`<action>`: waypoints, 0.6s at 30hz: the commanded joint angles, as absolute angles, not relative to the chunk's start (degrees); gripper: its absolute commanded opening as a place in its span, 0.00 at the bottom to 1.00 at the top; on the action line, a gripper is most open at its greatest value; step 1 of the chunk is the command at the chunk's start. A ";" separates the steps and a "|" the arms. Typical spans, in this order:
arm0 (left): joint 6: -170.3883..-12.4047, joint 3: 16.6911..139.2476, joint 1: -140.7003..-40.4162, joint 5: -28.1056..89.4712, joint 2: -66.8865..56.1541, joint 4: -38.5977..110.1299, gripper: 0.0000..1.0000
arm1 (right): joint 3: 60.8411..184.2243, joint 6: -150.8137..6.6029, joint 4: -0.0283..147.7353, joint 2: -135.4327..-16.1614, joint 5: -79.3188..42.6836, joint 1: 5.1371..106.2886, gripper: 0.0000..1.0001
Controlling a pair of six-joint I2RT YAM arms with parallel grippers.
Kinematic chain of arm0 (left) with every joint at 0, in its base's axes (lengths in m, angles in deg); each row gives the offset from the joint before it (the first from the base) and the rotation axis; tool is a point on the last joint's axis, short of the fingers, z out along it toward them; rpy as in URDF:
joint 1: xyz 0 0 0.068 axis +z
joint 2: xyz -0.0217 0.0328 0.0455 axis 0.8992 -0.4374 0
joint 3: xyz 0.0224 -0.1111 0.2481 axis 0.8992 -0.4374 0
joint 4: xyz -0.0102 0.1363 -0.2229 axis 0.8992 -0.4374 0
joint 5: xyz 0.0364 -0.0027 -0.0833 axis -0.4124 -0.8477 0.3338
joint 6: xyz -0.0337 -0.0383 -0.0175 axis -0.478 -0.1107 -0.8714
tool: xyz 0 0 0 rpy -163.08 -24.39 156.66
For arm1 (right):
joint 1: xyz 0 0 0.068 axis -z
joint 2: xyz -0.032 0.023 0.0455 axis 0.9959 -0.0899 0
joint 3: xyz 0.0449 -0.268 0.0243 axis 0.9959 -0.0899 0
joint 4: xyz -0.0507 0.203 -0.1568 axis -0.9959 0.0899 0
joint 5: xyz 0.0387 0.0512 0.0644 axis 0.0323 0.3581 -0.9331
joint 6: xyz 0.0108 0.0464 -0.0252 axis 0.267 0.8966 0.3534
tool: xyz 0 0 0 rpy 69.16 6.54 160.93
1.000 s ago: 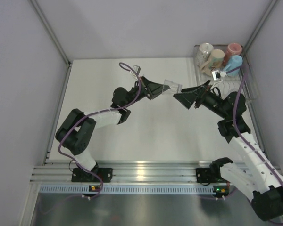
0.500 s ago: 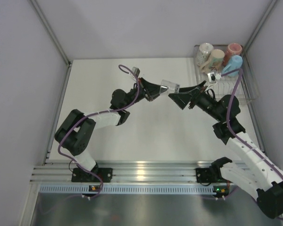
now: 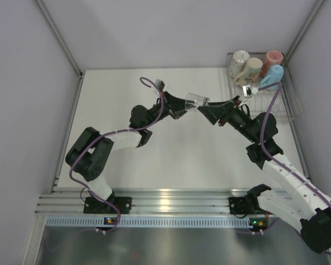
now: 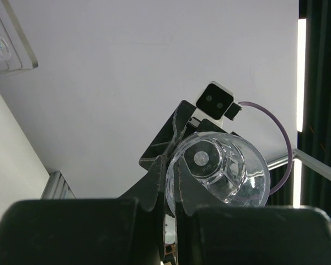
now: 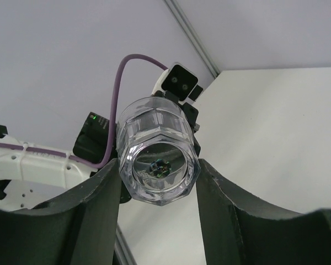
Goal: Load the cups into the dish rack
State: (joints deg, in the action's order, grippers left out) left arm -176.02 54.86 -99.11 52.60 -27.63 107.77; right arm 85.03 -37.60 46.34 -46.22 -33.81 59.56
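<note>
1. White surface (image 3: 182,149): both end effectors meet above its far middle, held off it.
2. Left arm (image 3: 99,149) and right arm (image 3: 287,171): both black and white. Each reaches in toward the centre, so their tips face each other.
3. Silver wire dish rack (image 3: 291,105): sits in the far right corner, just beyond and to the right of the right end effector. It is well apart from the left one.
4. Left end effector (image 4: 166,165) (image 3: 188,104): fingers pressed nearly together, pinching the wall of a clear faceted glass tumbler (image 4: 220,165).
5. Right end effector (image 5: 160,165) (image 3: 207,110): its jaws are partly spread and straddle the tumbler's other end. One finger lies close against each side. They grip the glass.
6. Four mugs are in the far end of the rack, beyond the right end effector:
   - the white patterned mug (image 3: 240,58) is at the left;
   - the cream patterned mug (image 3: 252,67) is just beside it;
   - the pinkish-red mug (image 3: 274,57) is at the far right;
   - the small light blue mug (image 3: 273,74) is just in front of the pinkish-red one.
7. The tumbler (image 3: 197,100) (image 5: 159,149) lies on its side in the air, bridging the two end effectors. It is outside the rack.
</note>
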 commanded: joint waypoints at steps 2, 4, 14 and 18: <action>-174.74 54.67 -99.92 54.24 -28.22 131.13 0.00 | 84.34 -36.82 38.90 -44.90 -33.88 57.42 0.15; -175.00 54.32 -100.01 54.24 -28.48 131.13 0.00 | 84.25 -36.82 38.89 -44.29 -33.27 57.42 0.09; -174.12 52.65 -99.92 54.41 -28.22 131.05 0.61 | 84.95 -39.80 44.95 -41.39 -26.77 57.42 0.00; -174.47 50.90 -99.65 52.84 -28.66 131.05 0.67 | 86.97 -41.91 50.22 -40.77 -23.08 57.42 0.00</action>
State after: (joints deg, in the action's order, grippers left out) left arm -175.21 52.58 -99.72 53.49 -28.00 107.62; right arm 83.08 -39.04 48.11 -42.05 -27.69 58.32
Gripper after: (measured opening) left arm 0.651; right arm 0.510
